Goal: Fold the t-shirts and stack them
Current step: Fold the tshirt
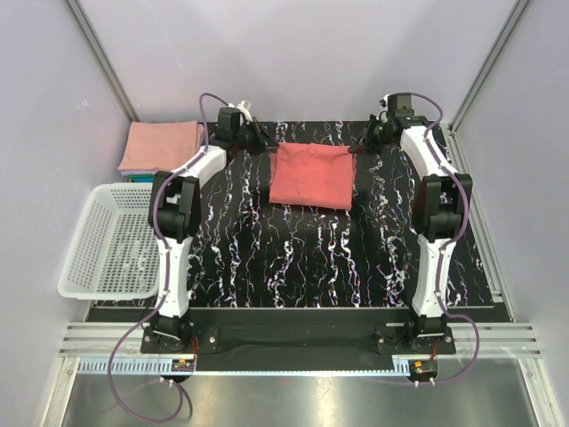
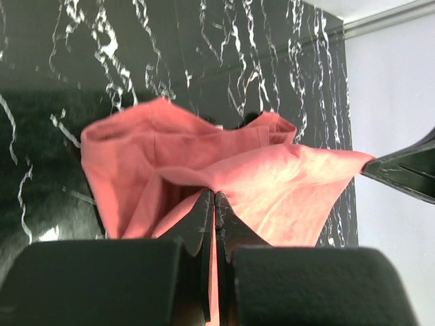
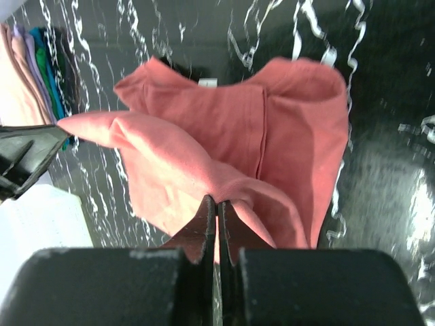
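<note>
Top view, shirt: a coral-red t-shirt (image 1: 311, 175), partly folded, lies at the far middle of the black marbled table (image 1: 293, 258).
Top view, arms: the left gripper (image 1: 267, 145) meets the shirt's far left corner, and the right gripper (image 1: 358, 147) meets its far right corner.
Top view, left side: a folded stack (image 1: 162, 147) of pink and teal shirts sits at the far left, with a white mesh basket (image 1: 107, 245) just nearer.
Left wrist view: the jaws are pressed together on a pinch of coral cloth, and that corner is lifted off the table.
Right wrist view: the jaws are clamped tight on the other corner, with the cloth raised in a peak.

Your right gripper (image 3: 216, 216), at 6 o'clock, pinches the coral-red t-shirt (image 3: 272, 129) tight. The left gripper (image 3: 47, 139) clamps its corner at 9 o'clock, with folded t-shirts (image 3: 27, 61) at 10.
</note>
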### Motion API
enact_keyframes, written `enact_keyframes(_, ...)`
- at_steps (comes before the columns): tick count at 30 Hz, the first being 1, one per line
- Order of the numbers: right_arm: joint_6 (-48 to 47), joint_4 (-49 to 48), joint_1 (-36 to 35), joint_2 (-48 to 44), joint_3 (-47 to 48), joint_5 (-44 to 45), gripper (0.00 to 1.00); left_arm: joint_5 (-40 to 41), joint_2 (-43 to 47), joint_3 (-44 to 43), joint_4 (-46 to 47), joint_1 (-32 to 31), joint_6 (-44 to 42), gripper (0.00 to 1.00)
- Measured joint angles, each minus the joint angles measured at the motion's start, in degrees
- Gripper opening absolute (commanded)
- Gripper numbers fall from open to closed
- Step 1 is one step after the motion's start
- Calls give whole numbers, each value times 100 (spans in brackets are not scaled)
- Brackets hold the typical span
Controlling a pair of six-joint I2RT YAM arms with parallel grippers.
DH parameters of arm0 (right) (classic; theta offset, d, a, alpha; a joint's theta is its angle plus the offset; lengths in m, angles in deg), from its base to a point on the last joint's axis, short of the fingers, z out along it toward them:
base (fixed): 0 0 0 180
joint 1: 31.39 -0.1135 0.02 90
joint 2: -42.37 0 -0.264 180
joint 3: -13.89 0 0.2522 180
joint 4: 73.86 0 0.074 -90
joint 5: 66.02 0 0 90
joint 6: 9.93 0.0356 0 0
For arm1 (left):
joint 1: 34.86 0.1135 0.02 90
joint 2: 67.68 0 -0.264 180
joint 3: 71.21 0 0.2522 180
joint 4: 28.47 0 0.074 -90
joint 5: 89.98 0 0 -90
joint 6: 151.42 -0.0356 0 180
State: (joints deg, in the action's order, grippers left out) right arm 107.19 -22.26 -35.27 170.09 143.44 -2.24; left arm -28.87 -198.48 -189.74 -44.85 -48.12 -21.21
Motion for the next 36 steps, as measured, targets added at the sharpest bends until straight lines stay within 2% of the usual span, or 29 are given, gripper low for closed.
enact_keyframes(3,66,-46,42,273,269,0,2,2,-240,-407,17,7,39,0)
enact_keyframes(4,83,-52,63,341,332,-2,8,9,-330,-568,17,9,44,0)
enact_keyframes(5,107,-59,79,422,413,-4,12,22,-411,-713,24,13,44,6)
enact_keyframes(6,125,-70,94,507,509,-35,18,28,-466,-809,31,17,39,32)
enact_keyframes(7,140,-101,107,592,605,-68,30,50,-501,-861,42,24,17,45)
enact_keyframes(9,166,-90,122,780,848,-107,45,129,-518,-887,63,37,76,55)
enact_keyframes(12,179,-55,131,988,1115,-26,53,267,-518,-887,57,81,50,56)
enact_keyframes(14,164,-24,136,990,1093,17,52,367,-509,-887,2,131,-70,56)
enact_keyframes(16,151,-37,138,920,951,39,45,457,-474,-887,-168,177,-221,55)
enact_keyframes(17,144,-72,138,841,785,42,38,470,-448,-876,-234,188,-282,53)
enact_keyframes(21,125,-181,133,424,-39,-205,30,402,-37,-275,-227,195,-415,49)
enact_keyframes(25,92,-376,120,52,-870,-791,29,116,485,605,-114,-55,-481,49)
enact_keyframes(29,26,-616,120,-55,-1572,-1416,27,-245,743,1287,-22,-577,-549,49)
enact_keyframes(33,-85,-656,120,13,-1932,-1558,25,-481,756,1906,162,-1008,-546,49)
enact_keyframes(36,-199,-647,125,87,-2079,-1523,24,-494,756,2315,133,-979,-562,49)
